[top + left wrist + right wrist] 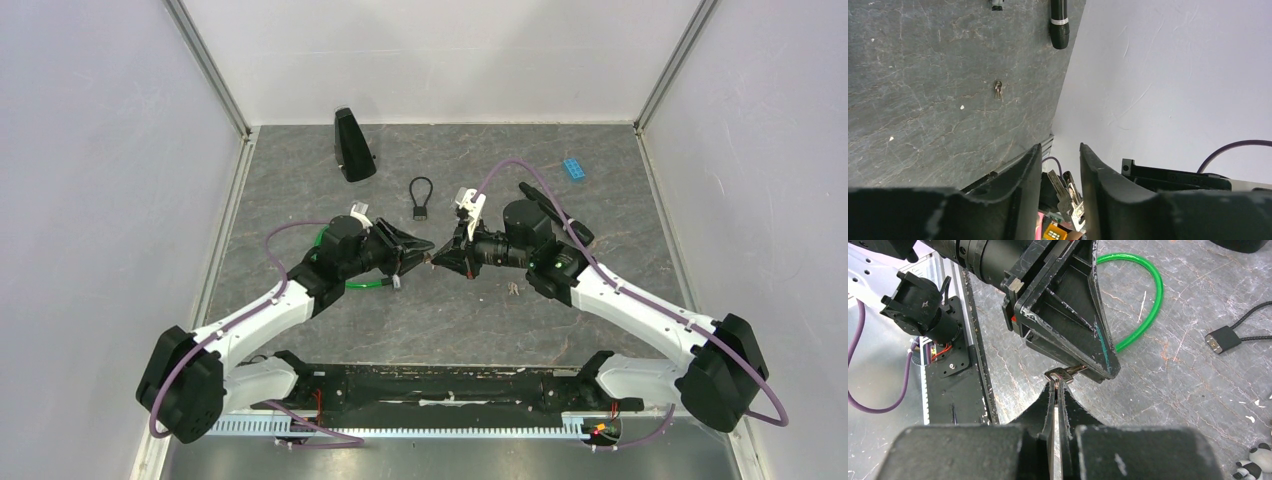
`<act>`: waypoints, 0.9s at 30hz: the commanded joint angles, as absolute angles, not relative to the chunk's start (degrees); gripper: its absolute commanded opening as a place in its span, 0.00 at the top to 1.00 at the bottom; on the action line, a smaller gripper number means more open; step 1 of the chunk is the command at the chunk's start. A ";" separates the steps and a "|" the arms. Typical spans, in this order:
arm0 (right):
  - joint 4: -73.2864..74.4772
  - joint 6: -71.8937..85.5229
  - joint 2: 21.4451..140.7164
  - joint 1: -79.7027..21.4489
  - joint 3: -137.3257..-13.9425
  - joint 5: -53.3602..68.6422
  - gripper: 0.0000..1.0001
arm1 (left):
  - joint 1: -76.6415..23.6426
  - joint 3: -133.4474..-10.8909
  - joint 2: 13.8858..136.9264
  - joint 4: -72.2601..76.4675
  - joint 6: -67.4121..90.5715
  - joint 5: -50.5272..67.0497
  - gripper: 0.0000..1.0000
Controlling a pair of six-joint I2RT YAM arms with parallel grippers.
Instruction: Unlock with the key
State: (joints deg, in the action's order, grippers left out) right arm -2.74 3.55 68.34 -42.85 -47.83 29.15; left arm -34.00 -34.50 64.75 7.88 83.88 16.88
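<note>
Where my two arms meet: over the middle of the dark grey stone-look tabletop (pixel 300 170), tips nose to nose.
Right claw: my right claw (pixel 1057 385) is pressed tight together, pinching the small silver metal keys (pixel 1064 373) by one end, so they stick out past my fingertips.
Left claw: my left claw (pixel 1060 160) is spread part-way, one finger on each side of the keys. From my left wrist cam I see two blades sitting in the gap. Can't tell if my pads actually touch them.
Lock: the little black cable lock (pixel 420 200) with its thin looped cable lies flat on the tabletop just beyond both claws, toward the back wall, touching neither.
Green lock: the bright green cable lock (pixel 1148 300) curves in a loop under my left arm.
Other bits: a tall black wedge (pixel 352 147) stands near the back left, a small blue brick (pixel 574 168) sits back right, and a tiny black-and-white panda figure (pixel 1248 467) pokes into my right wrist cam's corner.
Writing: the lock body's too small for me to read anything on it, sorry.
</note>
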 commanded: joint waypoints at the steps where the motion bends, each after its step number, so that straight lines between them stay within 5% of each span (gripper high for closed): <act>1: -5.43 4.01 68.21 -43.25 -47.20 30.06 1.00 | -34.38 -35.28 64.52 10.52 86.11 17.50 0.65; 10: -4.65 3.72 67.79 -43.33 -46.37 29.86 1.00 | -34.37 -34.80 62.58 9.87 83.82 15.24 0.97; 13: -4.41 4.13 67.63 -43.33 -46.06 29.40 0.97 | -34.40 -34.67 61.22 9.68 81.93 13.74 0.98; 21: -6.38 8.24 66.10 -43.33 -44.71 27.63 0.44 | -34.45 -33.87 53.07 10.24 66.08 5.26 0.98; 27: -18.99 19.52 63.08 -43.33 -40.06 27.48 0.25 | -34.45 -29.90 44.96 17.34 57.53 1.70 0.98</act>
State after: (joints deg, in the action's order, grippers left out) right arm -7.14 10.68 66.00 -43.18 -42.68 28.12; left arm -34.26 -32.18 49.41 10.31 67.72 5.96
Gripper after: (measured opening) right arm 0.717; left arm 0.033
